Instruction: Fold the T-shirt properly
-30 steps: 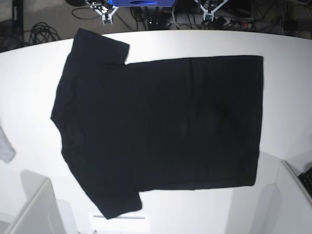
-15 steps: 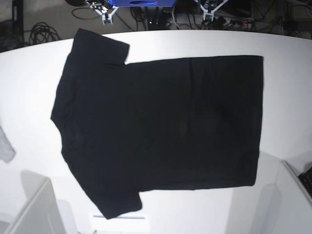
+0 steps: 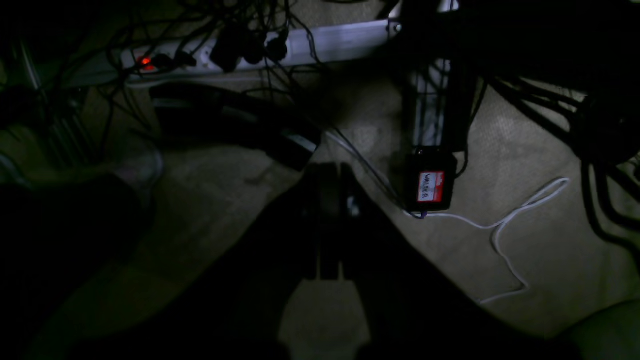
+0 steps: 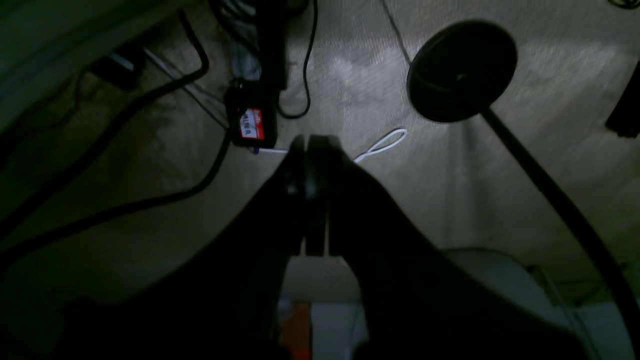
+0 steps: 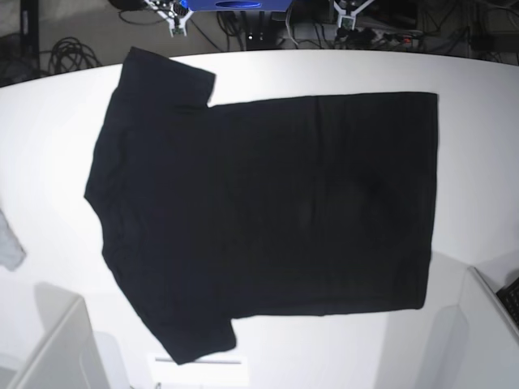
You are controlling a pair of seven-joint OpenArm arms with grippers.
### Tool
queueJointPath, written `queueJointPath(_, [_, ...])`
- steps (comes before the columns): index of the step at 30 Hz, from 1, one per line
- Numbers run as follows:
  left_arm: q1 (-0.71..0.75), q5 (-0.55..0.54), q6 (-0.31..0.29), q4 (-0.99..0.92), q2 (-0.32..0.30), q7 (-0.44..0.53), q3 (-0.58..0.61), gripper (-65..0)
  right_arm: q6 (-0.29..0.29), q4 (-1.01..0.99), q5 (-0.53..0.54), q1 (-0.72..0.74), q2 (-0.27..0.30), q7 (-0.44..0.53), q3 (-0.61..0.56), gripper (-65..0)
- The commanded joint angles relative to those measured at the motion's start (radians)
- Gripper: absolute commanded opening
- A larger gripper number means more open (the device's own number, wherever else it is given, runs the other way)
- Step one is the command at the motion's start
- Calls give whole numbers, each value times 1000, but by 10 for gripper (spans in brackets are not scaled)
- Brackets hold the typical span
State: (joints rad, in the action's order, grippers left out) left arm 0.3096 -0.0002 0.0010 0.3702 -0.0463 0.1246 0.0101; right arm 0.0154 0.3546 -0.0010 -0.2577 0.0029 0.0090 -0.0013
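counter: bears the T-shirt, spread flat, plain black side up, sleeves toward base view's left | risk: thin flat cloth may slip or bunch at first pinch | left gripper and right gripper: fully closed, empty, above floor | versus earlier frame: shirt unmoved

White table, grey cloth scrap at its edge — power strip amid cables.

T-shirt flat on table, collar end left; cloth scrap at left edge.
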Motion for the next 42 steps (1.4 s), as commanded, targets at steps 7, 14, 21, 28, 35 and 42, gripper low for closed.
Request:
queueJointPath(7, [167, 2, 4, 206, -28, 2, 1, -650, -1, 242, 2, -176, 6, -8, 5, -650])
queueJointPath(14, [362, -5, 4, 510, -80, 2, -11, -650, -5, 524, 2, -360, 7, -42, 8, -650])
queueJointPath(21, [550, -8, 6, 846, -139, 2, -15, -650, -2, 918, 3, -515, -1, -232, 159, -650])
queueJointPath(28, [681, -8, 7, 1113, -146, -4, -109, -650, -2, 1205, 3, -607, -2, -350, 252, -650])
queueJointPath(35, [807, -8, 7, 1404, -148, -7, -134, -650, -2, 1398, 3, -612, -2, -441, 327, -650])
queueJointPath(42, [848, -8, 7, 1590, -148, -3, -134, -650, -2, 1587, 3, -587, -2, -478, 353, -650])
